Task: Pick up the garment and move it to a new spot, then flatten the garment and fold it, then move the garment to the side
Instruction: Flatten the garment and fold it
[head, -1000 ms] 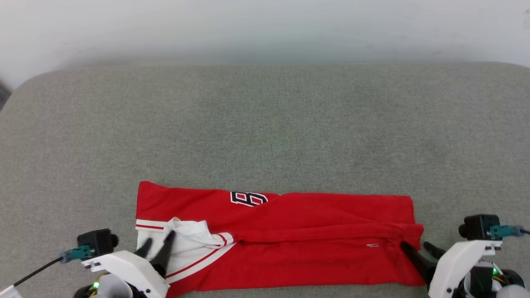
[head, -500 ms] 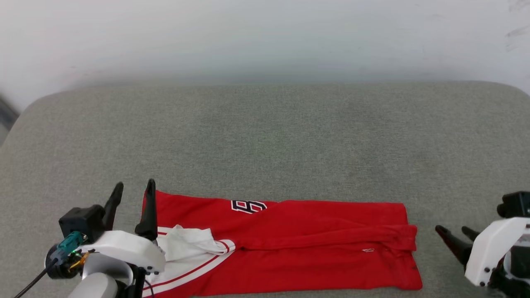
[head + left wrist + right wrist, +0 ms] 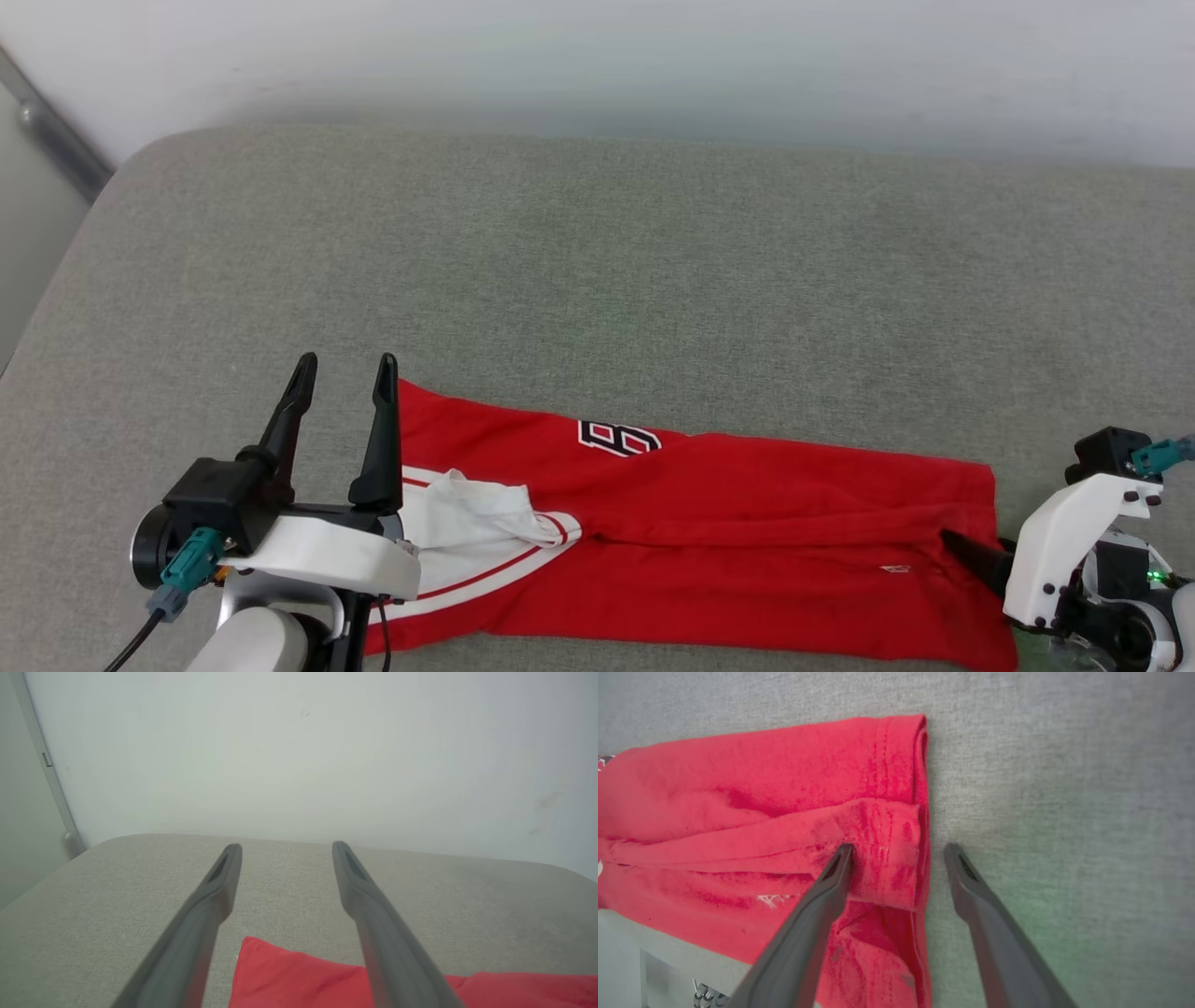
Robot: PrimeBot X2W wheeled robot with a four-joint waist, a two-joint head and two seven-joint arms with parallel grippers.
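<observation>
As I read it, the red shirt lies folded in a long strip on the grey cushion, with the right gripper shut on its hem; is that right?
Not quite: the right gripper is open, not shut. The right wrist view shows one finger over the hem of the shirt, the other over bare cushion. The rest stands.

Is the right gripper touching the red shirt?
Cannot tell. In the right wrist view, one finger of the right gripper overlaps the garment hem; neither contact nor gap shows plainly.

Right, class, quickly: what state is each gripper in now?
Left gripper: open, holding nothing.
Right gripper: open, its fingers astride the garment's edge, nothing gripped.
</observation>
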